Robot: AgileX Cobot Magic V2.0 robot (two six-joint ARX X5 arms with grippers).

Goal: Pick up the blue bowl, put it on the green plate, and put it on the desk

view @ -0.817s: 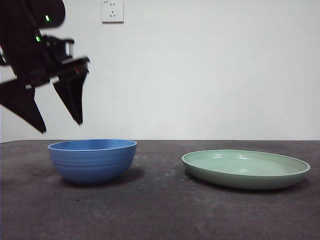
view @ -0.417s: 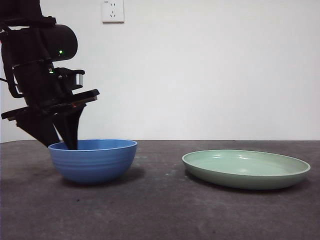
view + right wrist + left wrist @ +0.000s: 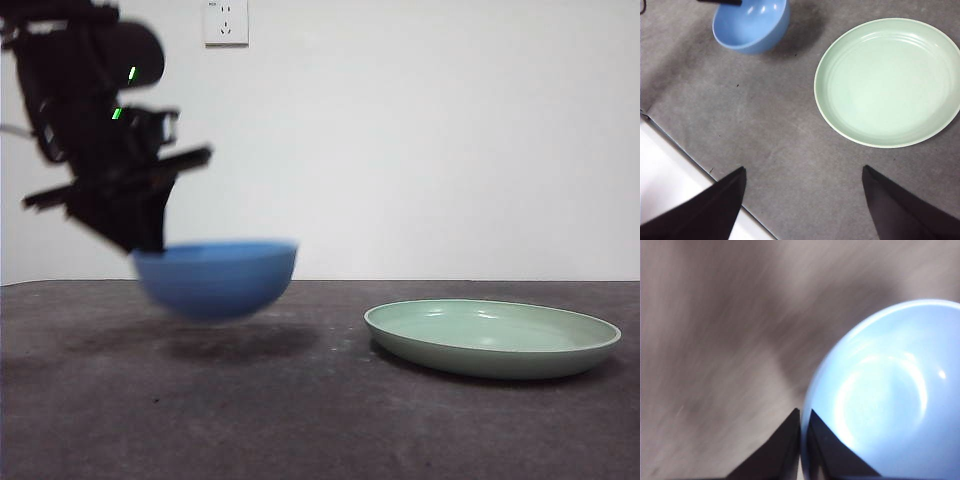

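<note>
Blue bowl point(image 3: 216, 280) lifted off desk point(image 3: 320, 420), upright; left gripper point(image 3: 801, 427) jaws clamp rim.

front cam: low, level across my desk point(image 3: 320, 420)
left wrist: super close on the blue bowl point(image 3: 890, 390)
right wrist: high, looking down; shares bowl, green plate point(image 3: 887, 80)
</note>
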